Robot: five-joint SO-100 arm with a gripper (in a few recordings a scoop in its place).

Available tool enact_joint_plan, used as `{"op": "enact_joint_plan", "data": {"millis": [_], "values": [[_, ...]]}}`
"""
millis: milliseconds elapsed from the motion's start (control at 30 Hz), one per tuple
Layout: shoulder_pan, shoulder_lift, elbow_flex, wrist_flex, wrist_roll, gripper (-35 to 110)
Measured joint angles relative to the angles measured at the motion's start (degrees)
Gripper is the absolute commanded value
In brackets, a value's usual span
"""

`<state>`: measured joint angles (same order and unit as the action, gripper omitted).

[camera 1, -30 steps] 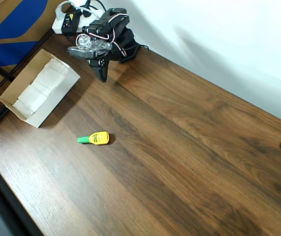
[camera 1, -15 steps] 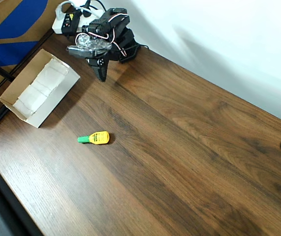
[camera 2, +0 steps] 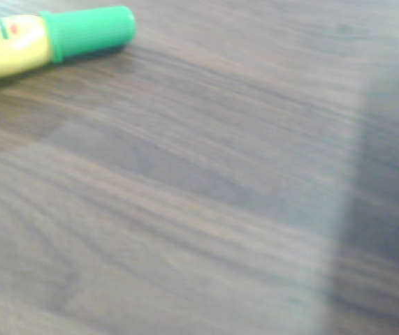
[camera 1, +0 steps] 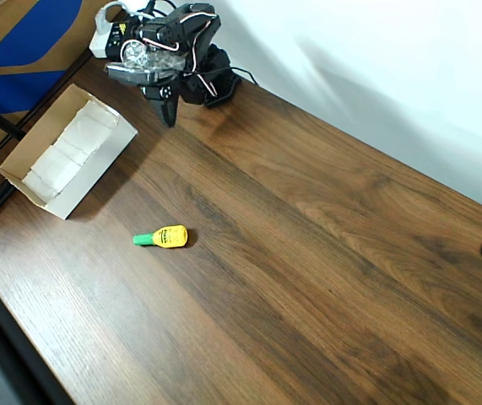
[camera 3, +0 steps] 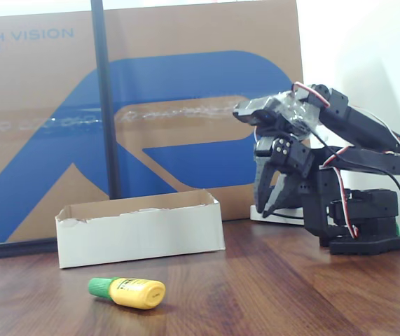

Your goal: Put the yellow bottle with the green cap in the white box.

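Over the last second the arm had swung a little away from its folded pose: in the overhead view the pincer (camera 1: 166, 108) sat further toward the back edge of the worktop (camera 1: 325, 253) than a moment earlier, its tips pointing down at the wood just beyond the far corner of the white box (camera 1: 67, 152). In the fixed view the pincer (camera 3: 272, 198) hung above the worktop with its two jaws closed, holding nothing.

The yellow bottle with the green cap (camera 1: 162, 237) had not moved at all. It lay on its side on the worktop, in front of the white box and apart from it, cap pointing toward the box's near end. The wrist view caught its green cap (camera 2: 87, 30) at the top left corner, blurred.

So the task was barely begun. The shift looked like the start of a reach, and the pincer was well apart from the bottle, with the whole approach, grasp and carry to the box yet to do.
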<state>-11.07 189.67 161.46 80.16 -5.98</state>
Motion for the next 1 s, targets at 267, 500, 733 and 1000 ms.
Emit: {"op": "enact_joint_plan", "data": {"millis": [267,500,733,1000], "values": [[-4.39,-7.73,-2.20,-3.43,2.37,4],[-13.54,-23.99,-11.16,-8.44,5.71,3],[-13.97,-29.79,-15.56,-9.49,6.15,7],[-10.90,-38.58,-19.25,-16.00,7.21,8]]}}
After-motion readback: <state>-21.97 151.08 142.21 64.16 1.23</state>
